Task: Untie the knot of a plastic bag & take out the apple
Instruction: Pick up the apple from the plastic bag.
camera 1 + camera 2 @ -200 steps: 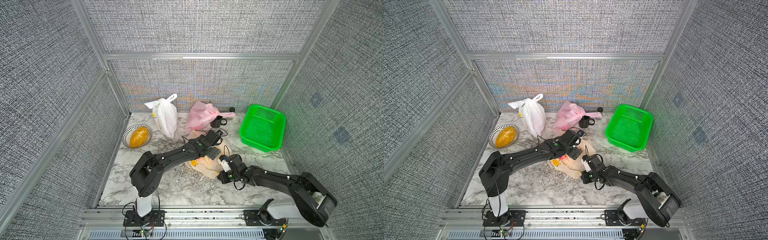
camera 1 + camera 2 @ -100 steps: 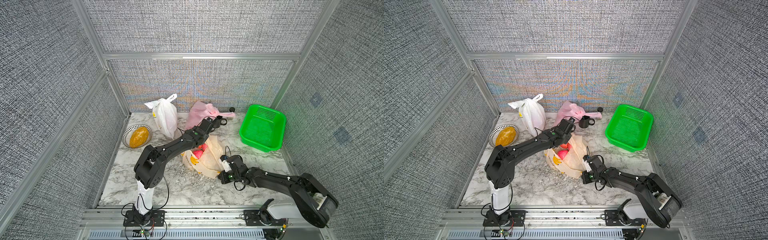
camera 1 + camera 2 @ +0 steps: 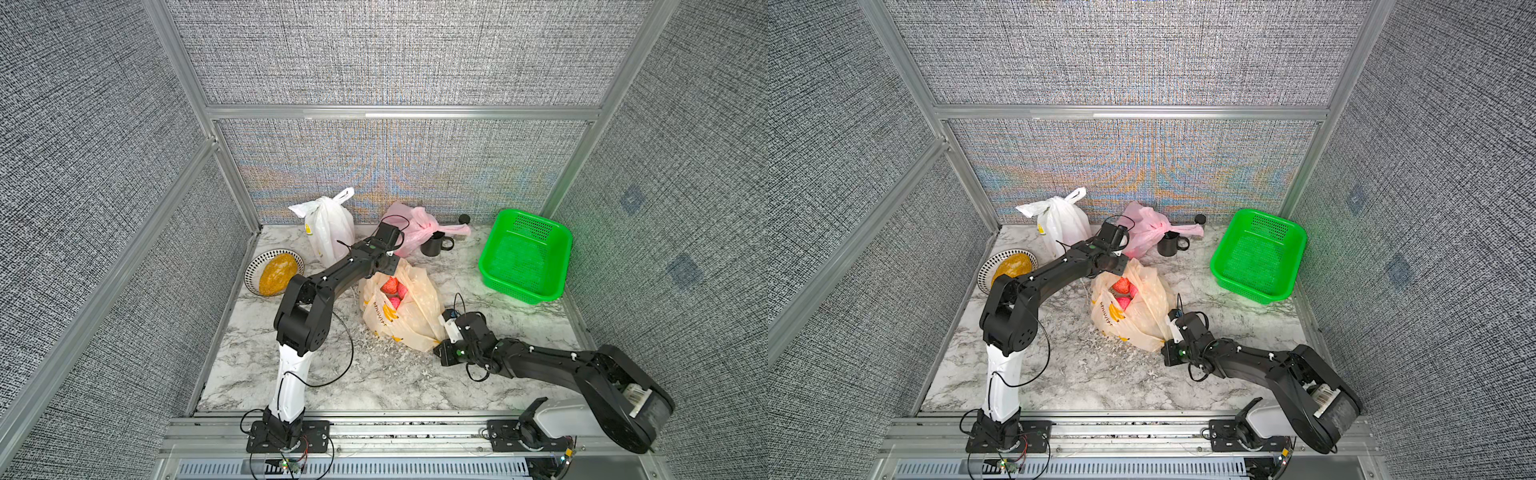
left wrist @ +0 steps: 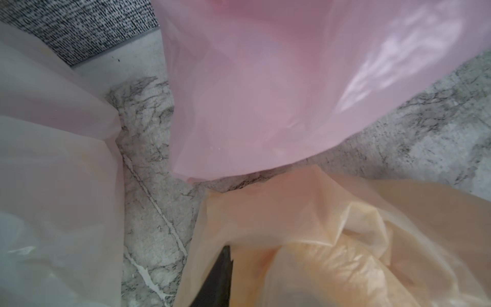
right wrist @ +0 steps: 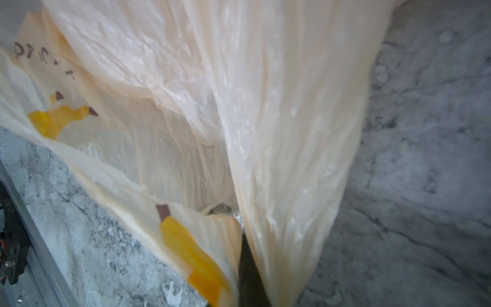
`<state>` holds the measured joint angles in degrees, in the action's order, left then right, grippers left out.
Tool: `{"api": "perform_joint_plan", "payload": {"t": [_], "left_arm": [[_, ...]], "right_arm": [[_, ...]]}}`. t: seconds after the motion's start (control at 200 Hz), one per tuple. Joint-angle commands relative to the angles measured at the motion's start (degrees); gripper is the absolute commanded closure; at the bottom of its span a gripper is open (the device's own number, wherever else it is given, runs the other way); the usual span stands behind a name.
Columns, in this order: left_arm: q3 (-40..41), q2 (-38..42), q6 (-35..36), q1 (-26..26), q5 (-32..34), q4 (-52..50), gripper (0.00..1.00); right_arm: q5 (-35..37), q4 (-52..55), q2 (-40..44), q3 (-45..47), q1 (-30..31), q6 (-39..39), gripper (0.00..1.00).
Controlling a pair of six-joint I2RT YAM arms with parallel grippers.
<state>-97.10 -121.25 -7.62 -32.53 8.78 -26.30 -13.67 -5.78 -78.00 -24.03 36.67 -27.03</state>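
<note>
Left claw (image 3: 390, 266) raised plastic bag (image 3: 420, 305) rim rearward; apple (image 3: 390, 286) exposed.

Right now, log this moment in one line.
beige bag: open, red fruit inside; left gripper: at far rim, grip unclear; right gripper: shut on near corner

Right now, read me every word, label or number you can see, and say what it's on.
Orange bag: dark lettering beside a yellow banana print, too blurred to read.
White bag: a small yellow mark, too small to read.
No other text visible.
</note>
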Motion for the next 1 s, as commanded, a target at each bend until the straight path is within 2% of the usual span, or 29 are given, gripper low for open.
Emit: {"api": "perform_joint_plan", "payload": {"t": [0.0,0.145,0.28,0.33,0.475,0.621,0.721,0.821,0.926,0.996], "left_arm": [[3.65,2.14,-2.95,0.34,-2.48,3.55,0.68],[10.99,4.95,-5.97,0.32,-5.81,7.26,0.69],[17.06,6.91,-9.42,0.32,-7.55,11.82,0.71],[18.33,8.29,-10.35,0.28,-8.04,12.63,0.72],[21.49,10.04,-12.79,0.17,-7.89,14.86,0.74],[22.34,10.88,-13.23,-0.06,-7.88,15.05,0.75],[22.83,11.38,-13.39,-0.25,-7.88,15.39,0.76],[23.00,11.50,-13.56,-0.42,-7.79,15.54,0.76],[23.31,11.95,-13.88,-0.47,-7.57,15.41,0.76],[23.43,12.30,-13.99,-0.55,-7.45,15.25,0.76]], "right_arm": [[1.96,11.20,0.12,0.11,-0.15,-0.37,0.97],[2.32,14.67,1.45,-4.24,0.06,1.80,0.64],[3.35,20.77,3.89,-10.27,0.72,4.17,0.41],[4.01,23.45,4.78,-12.79,0.95,5.05,0.34],[4.93,29.47,7.34,-19.72,1.75,7.00,0.22],[6.60,33.75,7.25,-27.93,2.56,8.86,0.22],[5.60,30.05,5.39,-30.88,2.88,10.76,0.25],[4.94,24.56,-0.36,-34.85,3.00,12.82,0.43],[4.87,22.13,-9.18,-41.19,2.88,15.22,0.68],[3.84,21.10,-14.59,-45.07,2.90,16.93,0.75]]}}
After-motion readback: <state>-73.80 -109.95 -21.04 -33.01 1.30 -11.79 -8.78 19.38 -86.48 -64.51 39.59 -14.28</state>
